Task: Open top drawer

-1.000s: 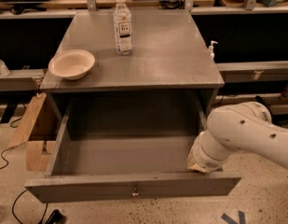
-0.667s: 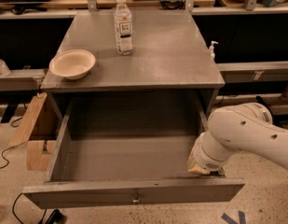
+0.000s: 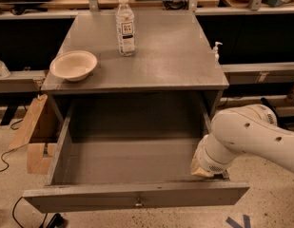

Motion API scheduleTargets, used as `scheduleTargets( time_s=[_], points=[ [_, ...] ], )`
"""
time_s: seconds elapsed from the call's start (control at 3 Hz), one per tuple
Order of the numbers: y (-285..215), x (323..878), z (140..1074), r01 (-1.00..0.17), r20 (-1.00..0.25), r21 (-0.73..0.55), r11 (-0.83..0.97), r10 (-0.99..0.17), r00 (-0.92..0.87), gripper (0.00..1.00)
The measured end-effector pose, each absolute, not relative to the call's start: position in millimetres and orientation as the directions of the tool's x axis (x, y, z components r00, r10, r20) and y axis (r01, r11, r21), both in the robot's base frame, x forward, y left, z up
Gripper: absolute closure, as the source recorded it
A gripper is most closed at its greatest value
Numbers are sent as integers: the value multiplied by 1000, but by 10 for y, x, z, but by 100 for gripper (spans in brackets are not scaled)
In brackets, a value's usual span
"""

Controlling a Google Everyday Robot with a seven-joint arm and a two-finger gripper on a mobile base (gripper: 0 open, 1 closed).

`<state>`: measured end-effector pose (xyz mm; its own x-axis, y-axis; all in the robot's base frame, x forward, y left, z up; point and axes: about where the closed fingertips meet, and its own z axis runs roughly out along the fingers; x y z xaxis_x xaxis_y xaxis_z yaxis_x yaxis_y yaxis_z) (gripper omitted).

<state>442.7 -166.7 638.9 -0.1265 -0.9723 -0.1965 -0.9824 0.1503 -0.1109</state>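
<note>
Light is coming from above and shining softly on the grey table top (image 3: pixel 161 56). The back of the top drawer (image 3: pixel 89 198) is sitting in dim shade. The white arm (image 3: pixel 251 137) is glowing brightest. The gripper (image 3: pixel 202 169), down at the drawer's right front corner, is looking duller.

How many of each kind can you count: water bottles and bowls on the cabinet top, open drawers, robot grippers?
water bottle: 1
bowl: 1
top drawer, open: 1
gripper, at the drawer's right front corner: 1
Total: 4
</note>
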Motion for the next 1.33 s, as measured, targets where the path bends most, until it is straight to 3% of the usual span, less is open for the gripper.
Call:
scheduleTargets(
  time_s=[0.67,1.33],
  points=[
    [-1667,4418,6402,-982,-194,-113,149,-973,-125,5],
    [-1667,4416,6406,-982,-194,-114,148,-973,-124,0]
  ],
)
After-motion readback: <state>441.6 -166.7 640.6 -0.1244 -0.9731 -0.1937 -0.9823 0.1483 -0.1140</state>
